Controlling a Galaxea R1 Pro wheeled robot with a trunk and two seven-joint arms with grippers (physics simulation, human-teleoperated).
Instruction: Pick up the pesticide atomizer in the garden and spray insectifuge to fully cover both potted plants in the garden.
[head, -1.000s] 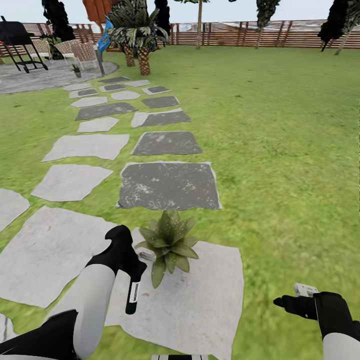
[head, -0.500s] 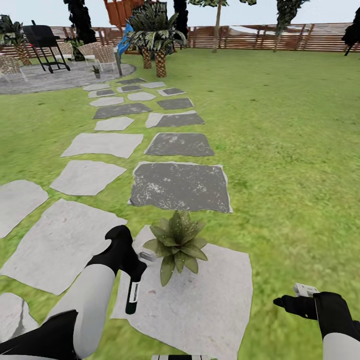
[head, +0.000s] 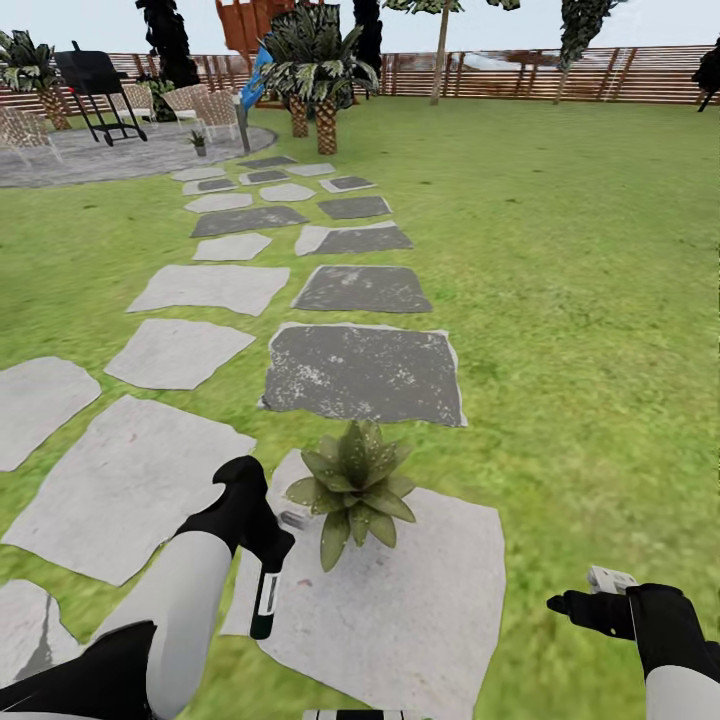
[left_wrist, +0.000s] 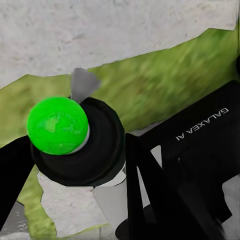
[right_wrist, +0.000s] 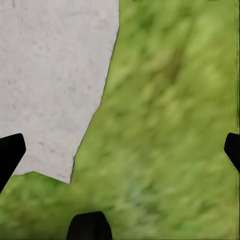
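My left gripper (head: 258, 527) is shut on the pesticide atomizer (head: 265, 596), a slim dark-green bottle with a white label that hangs down over a pale stepping stone (head: 420, 600). Its pale grey spray head (head: 293, 518) sits just left of a potted plant (head: 352, 487), a low green rosette on that stone. In the left wrist view the atomizer (left_wrist: 75, 137) appears end-on, dark with a bright green cap between black fingers (left_wrist: 142, 182). A second small potted plant (head: 199, 143) stands far off on the gravel patio. My right gripper (head: 582, 606) hovers open over grass, its fingertips (right_wrist: 10, 152) wide apart.
A path of grey stepping stones (head: 362, 373) runs across the lawn to the round gravel patio (head: 110, 158), where a black grill (head: 95, 85) and wicker chairs (head: 205, 108) stand. Striped-leaf palms (head: 315, 70) grow past the path, and a brown slatted fence (head: 560, 75) closes the back.
The whole picture has slid to the right, so the camera has turned; more of the patio now appears. Both arms and the held atomizer keep their places in the view.
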